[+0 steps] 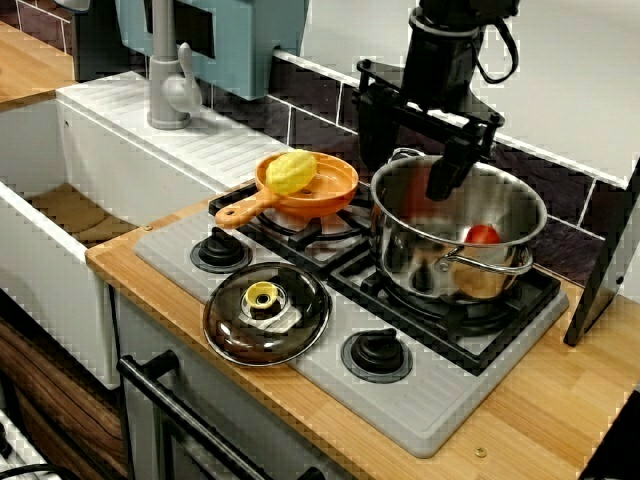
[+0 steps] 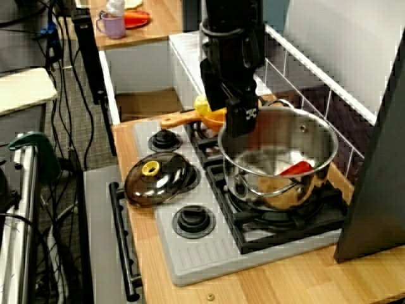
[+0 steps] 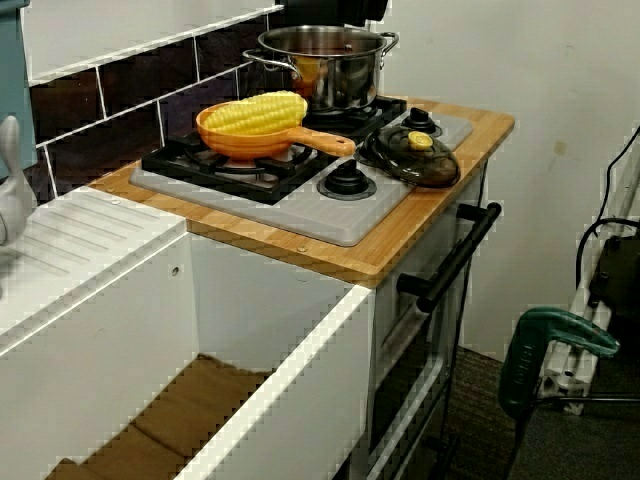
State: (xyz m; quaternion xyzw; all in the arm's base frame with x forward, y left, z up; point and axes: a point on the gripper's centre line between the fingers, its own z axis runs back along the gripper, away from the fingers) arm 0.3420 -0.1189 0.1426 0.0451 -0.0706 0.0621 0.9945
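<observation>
glass lid (image 1: 266,313) sits nearest; jaws, spread wide, hang over pot (image 1: 420,275) rim.

The gripper (image 1: 412,160) was black. The pot (image 1: 398,262) was mirror-bright silver steel, and the item in it (image 1: 483,235) was red. The pan (image 1: 335,190) was orange, its corn (image 1: 290,172) pale yellow with rows of kernels. The lid (image 1: 235,330) was dark smoked glass with a yellow knob (image 1: 262,295). The hob (image 1: 420,400) was light grey, and its 2 dials (image 1: 377,352) and its grates (image 1: 500,320) were black. The countertop (image 1: 540,420) showed honey-brown wood grain. The tiles (image 1: 310,100) were dark plum with white grout. The sink (image 1: 60,290) was white and the tap (image 1: 165,70) grey.
</observation>
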